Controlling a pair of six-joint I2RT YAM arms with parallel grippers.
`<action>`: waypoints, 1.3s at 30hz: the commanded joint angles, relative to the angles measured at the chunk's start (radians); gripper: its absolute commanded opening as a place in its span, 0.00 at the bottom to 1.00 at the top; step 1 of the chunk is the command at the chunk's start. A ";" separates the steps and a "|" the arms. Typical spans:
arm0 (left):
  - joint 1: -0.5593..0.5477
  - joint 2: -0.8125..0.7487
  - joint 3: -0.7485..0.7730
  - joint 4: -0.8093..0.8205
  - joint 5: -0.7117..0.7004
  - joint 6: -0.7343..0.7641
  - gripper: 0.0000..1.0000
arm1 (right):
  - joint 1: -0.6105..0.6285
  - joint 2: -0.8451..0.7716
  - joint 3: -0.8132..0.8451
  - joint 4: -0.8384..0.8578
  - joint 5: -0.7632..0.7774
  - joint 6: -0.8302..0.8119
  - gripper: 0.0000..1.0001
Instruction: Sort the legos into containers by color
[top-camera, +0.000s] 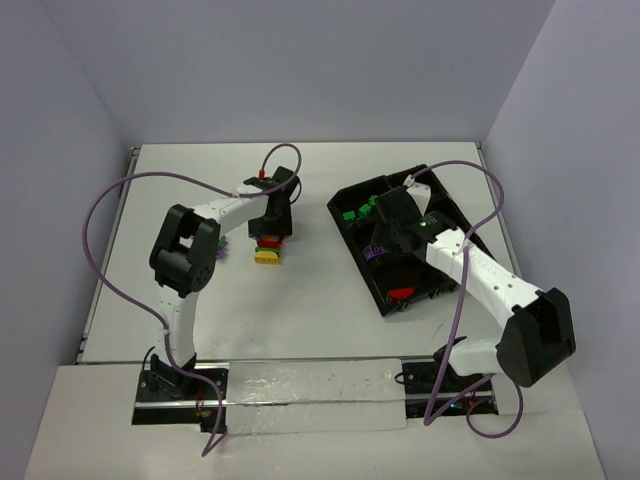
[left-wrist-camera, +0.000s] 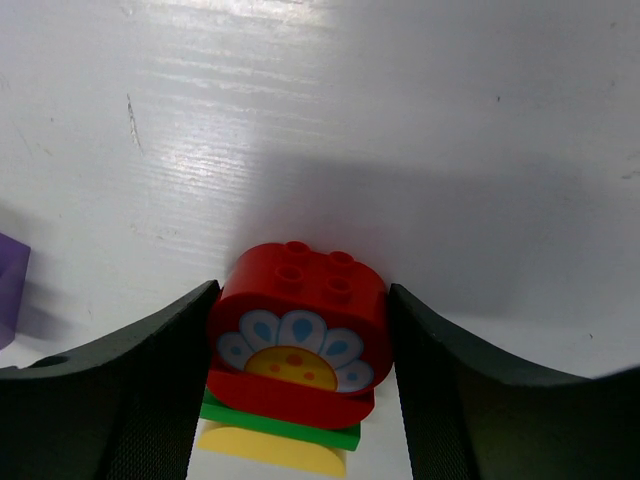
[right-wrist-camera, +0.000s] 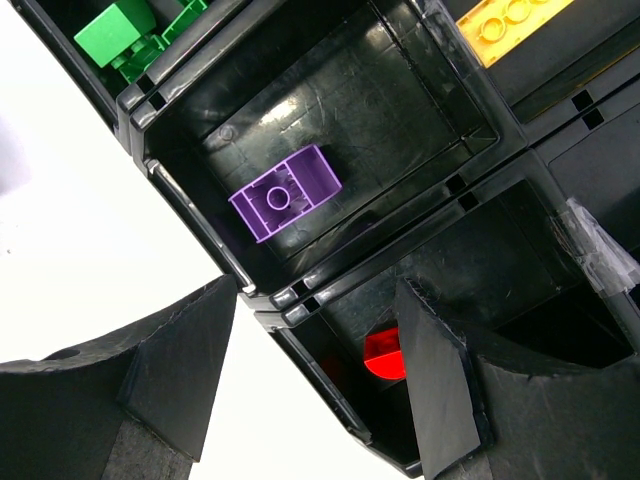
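Observation:
My left gripper (top-camera: 270, 228) (left-wrist-camera: 300, 310) is shut on a red brick with a flower print (left-wrist-camera: 298, 335). The red brick tops a small stack with a green plate (left-wrist-camera: 285, 425) and a yellow brick (left-wrist-camera: 270, 450) under it; the stack (top-camera: 268, 250) is at table level. A purple brick (top-camera: 222, 251) (left-wrist-camera: 8, 285) lies just to its left. My right gripper (top-camera: 392, 240) (right-wrist-camera: 315, 300) is open and empty over the black tray (top-camera: 432, 190), above the wall between two compartments. The tray holds a purple brick (right-wrist-camera: 285, 192), a red brick (right-wrist-camera: 385, 355), green bricks (right-wrist-camera: 125, 35) and a yellow-orange brick (right-wrist-camera: 510, 22).
The tray lies at an angle on the right half of the white table (top-camera: 300, 310). Purple cables loop off both arms. Grey walls close the table in on three sides.

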 joint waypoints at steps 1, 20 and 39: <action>0.002 -0.074 -0.020 0.031 0.002 0.011 0.42 | 0.005 0.000 0.049 0.025 0.025 0.001 0.72; 0.003 -0.556 -0.318 0.306 0.355 0.086 0.15 | 0.027 0.174 0.392 0.073 -0.570 -0.141 0.70; 0.003 -0.717 -0.399 0.362 0.566 0.241 0.15 | 0.019 0.432 0.632 0.003 -0.820 -0.018 0.71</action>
